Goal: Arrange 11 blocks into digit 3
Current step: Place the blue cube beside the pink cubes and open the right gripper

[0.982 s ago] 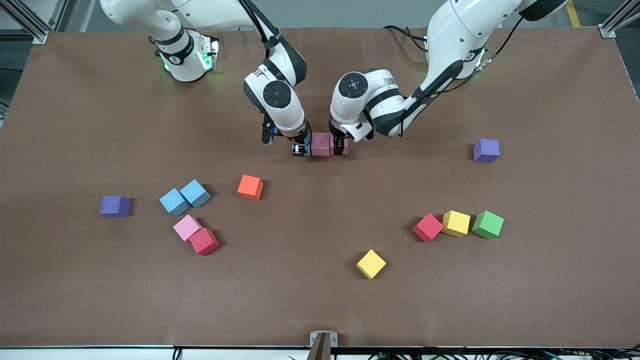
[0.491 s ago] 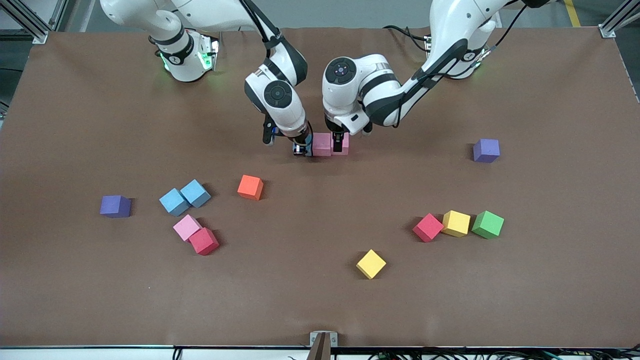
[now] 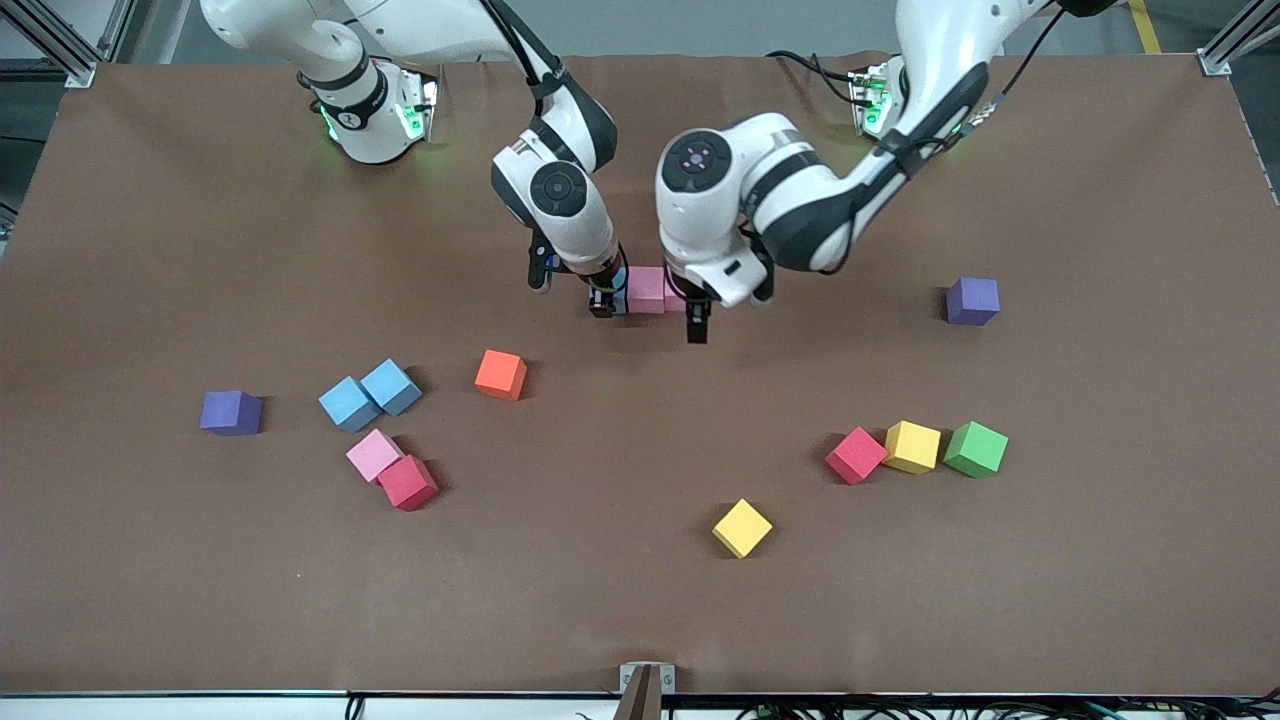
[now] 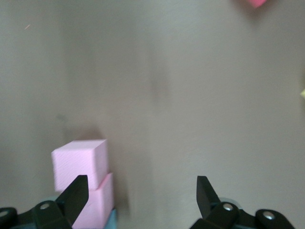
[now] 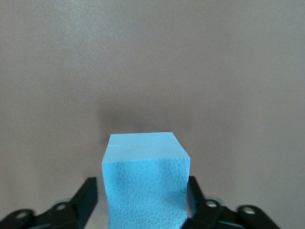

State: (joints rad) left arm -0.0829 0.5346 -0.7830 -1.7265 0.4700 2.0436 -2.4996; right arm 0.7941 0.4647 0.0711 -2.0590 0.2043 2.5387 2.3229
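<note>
blue cube (image 5: pixel 145 183): lower part cut off by the right wrist view's edge
second pink cube (image 3: pixel 674 291): mostly hidden under the left arm's wrist

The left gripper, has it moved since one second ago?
Yes. The left gripper has left the pink cube row and now hangs open, lower in the front view, toward the yellow cube.

- We see the right gripper (image 3: pixel 604 300) low beside two touching pink blocks (image 3: pixel 646 289).
- We see the left gripper (image 3: pixel 697 322) above the counter (image 3: pixel 620 600), just beside them.
</note>
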